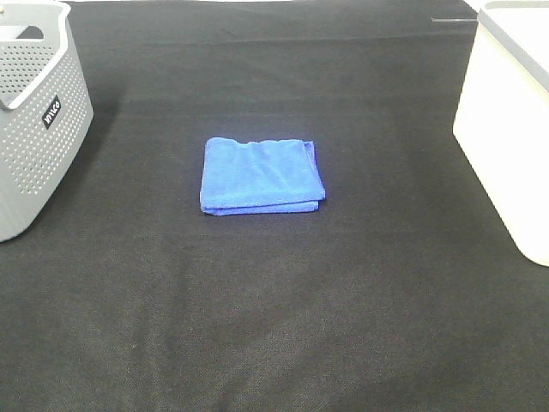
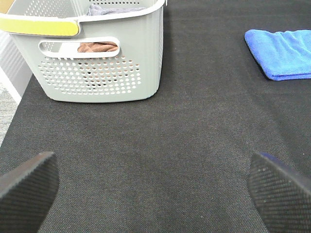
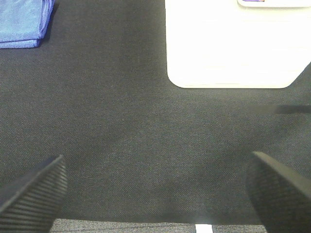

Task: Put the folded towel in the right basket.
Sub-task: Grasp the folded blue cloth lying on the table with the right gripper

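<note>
You have a folded towel (image 1: pixel 262 175) of blue plush microfibre lying flat near the middle of the tabletop (image 1: pixel 274 343), which is covered in black, finely woven cloth. The towel is nearly square, slightly wider than deep. Its long axis runs parallel to the near edge, and its sides sit almost square to the table edges. Stacked layers show along its near side and its right side.

The right basket (image 1: pixel 508 120) is smooth white plastic with solid walls and rounded corners. It stands at the right edge toward the far right corner, well apart from the towel. A grey plastic basket (image 1: pixel 39 129), perforated with rows of small holes, stands at the far left corner. A brownish cloth (image 2: pixel 97 47) shows through its handle slot.

Your left gripper (image 2: pixel 155 194) and right gripper (image 3: pixel 155 194) each hover over the black cloth. Their dark, ribbed jaws are spread wide and hold nothing.
</note>
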{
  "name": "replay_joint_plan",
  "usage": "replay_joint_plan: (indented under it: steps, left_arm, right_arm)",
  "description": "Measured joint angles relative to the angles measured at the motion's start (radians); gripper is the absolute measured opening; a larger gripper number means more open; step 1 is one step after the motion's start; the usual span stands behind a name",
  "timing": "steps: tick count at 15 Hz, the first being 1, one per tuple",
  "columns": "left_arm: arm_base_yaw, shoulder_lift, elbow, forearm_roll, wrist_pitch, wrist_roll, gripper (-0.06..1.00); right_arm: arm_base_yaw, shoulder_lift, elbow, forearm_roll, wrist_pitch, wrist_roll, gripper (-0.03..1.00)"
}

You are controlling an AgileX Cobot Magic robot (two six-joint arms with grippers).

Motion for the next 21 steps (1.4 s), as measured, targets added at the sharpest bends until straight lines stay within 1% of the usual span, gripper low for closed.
replay_joint_plan:
  steps: [21]
  left_arm:
    - [0.0, 0.0, 0.0, 0.0, 0.0, 0.0, 0.99]
  right_arm:
    - [0.0, 0.0, 0.0, 0.0, 0.0, 0.0, 0.96]
